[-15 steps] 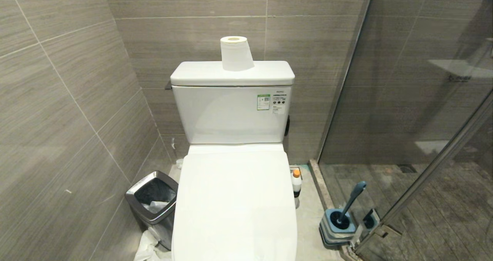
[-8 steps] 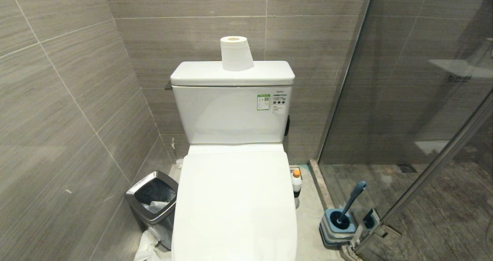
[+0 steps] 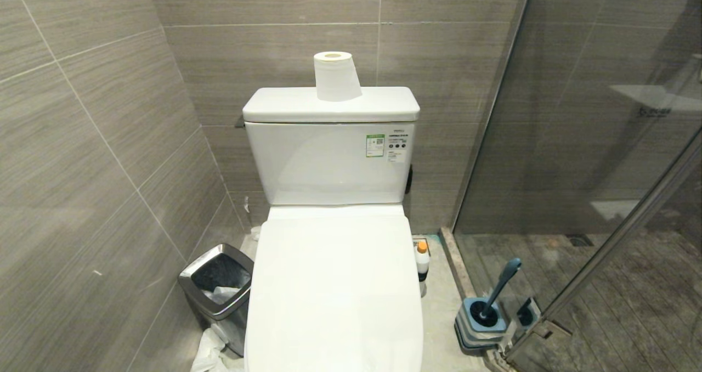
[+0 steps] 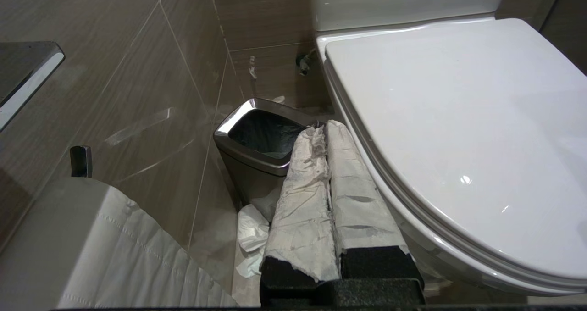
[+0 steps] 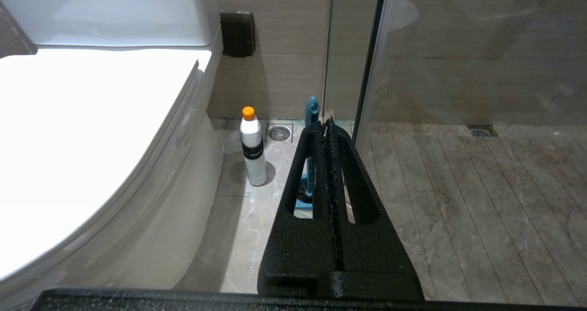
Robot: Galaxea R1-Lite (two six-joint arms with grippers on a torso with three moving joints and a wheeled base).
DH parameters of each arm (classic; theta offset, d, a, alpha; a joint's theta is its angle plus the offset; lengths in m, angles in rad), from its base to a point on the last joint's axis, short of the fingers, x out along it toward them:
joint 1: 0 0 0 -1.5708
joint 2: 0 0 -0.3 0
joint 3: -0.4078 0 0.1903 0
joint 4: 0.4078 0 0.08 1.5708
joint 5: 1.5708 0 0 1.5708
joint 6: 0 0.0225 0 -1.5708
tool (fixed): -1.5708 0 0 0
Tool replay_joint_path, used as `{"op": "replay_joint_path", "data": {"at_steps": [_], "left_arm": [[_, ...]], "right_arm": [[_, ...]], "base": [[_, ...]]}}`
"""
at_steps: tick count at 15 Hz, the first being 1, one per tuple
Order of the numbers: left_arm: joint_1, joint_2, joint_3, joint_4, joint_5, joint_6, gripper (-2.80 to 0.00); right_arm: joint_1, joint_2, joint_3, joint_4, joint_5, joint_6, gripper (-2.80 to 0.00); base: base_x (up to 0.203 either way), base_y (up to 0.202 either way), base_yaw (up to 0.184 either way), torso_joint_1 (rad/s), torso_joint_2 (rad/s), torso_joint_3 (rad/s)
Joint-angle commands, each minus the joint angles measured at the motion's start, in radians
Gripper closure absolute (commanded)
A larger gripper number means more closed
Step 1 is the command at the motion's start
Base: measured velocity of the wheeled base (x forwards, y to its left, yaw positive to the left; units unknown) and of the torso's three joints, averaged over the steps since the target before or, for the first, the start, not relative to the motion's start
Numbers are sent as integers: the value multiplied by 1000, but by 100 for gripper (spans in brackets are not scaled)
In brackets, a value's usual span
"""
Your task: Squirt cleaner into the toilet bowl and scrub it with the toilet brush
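Note:
The toilet bowl (image 5: pixel 151 228) is covered by its white lid (image 3: pixel 334 289), which lies shut, so the inside is hidden. The cleaner (image 3: pixel 422 262), a small white bottle with an orange cap, stands upright on the floor just right of the toilet, also in the right wrist view (image 5: pixel 253 148). Farther right, the toilet brush (image 3: pixel 502 284) stands in its square blue-grey base (image 3: pixel 482 322) by the glass. My left gripper (image 4: pixel 321 127), its fingers wrapped in white, is shut and empty beside the toilet's left side. My right gripper (image 5: pixel 326 123) is shut and empty above the floor, in front of the brush handle (image 5: pixel 312 110). Neither arm shows in the head view.
A square steel bin (image 3: pixel 219 284) sits left of the toilet against the tiled wall, with crumpled white plastic (image 4: pixel 252 228) at its foot. A paper roll (image 3: pixel 335 75) stands on the tank (image 3: pixel 332 158). A glass shower partition (image 3: pixel 576 141) closes off the right.

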Motion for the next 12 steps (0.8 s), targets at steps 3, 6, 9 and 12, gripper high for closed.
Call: {"op": "replay_joint_path", "data": {"at_steps": [3,6,9,12], "left_arm": [[1,-1,2,0,0,1,0],[0,-1,2,1,0,1,0],[1,1,2,-1,0,1,0],[1,1,2,-1,0,1,0]], "right_arm": [[0,0,20,-1,-2,-1,0],[0,0,21,-1,-2,-3,0],[0,0,21,-1,0,-1,0],[0,1,25,-12,0,0,0]], "base": [[0,0,0,0,0,0],[0,0,0,0,0,0],[0,0,0,0,0,0],[0,0,0,0,0,0]]}}
